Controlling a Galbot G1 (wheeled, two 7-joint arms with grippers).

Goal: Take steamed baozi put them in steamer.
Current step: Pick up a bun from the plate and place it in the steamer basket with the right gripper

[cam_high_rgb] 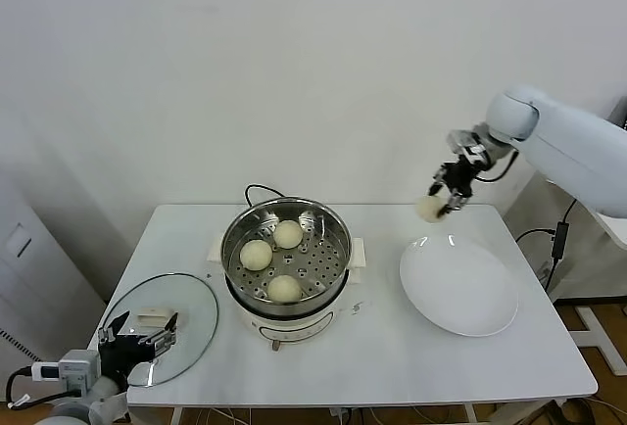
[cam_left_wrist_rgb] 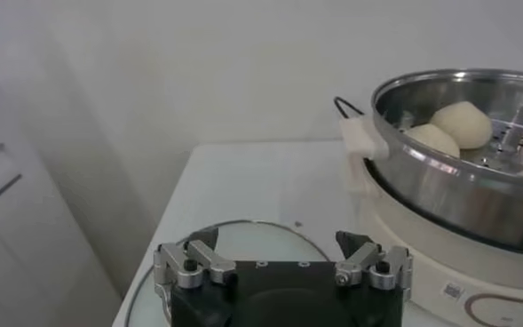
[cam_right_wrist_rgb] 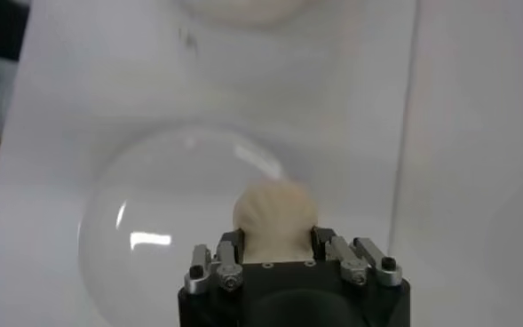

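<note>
From the head camera, the steamer (cam_high_rgb: 285,249) stood at the middle of the white table (cam_high_rgb: 392,347) with three buns (cam_high_rgb: 257,254) lying on its perforated floor. The right gripper (cam_high_rgb: 443,206) hung in the air above the far edge of the white plate (cam_high_rgb: 458,286), clenched on a fourth bun (cam_high_rgb: 430,210). The left gripper (cam_high_rgb: 140,330) waited low at the table's near left corner, over the glass lid (cam_high_rgb: 191,312).

The left wrist camera showed the left gripper (cam_left_wrist_rgb: 281,258) with its fingers spread wide, holding nothing, the steamer (cam_left_wrist_rgb: 456,178) off to one side with two buns visible inside.

The right wrist camera showed the right gripper (cam_right_wrist_rgb: 277,242) pinching the bun (cam_right_wrist_rgb: 275,213) between its fingers, with the plate (cam_right_wrist_rgb: 146,204) beneath.
</note>
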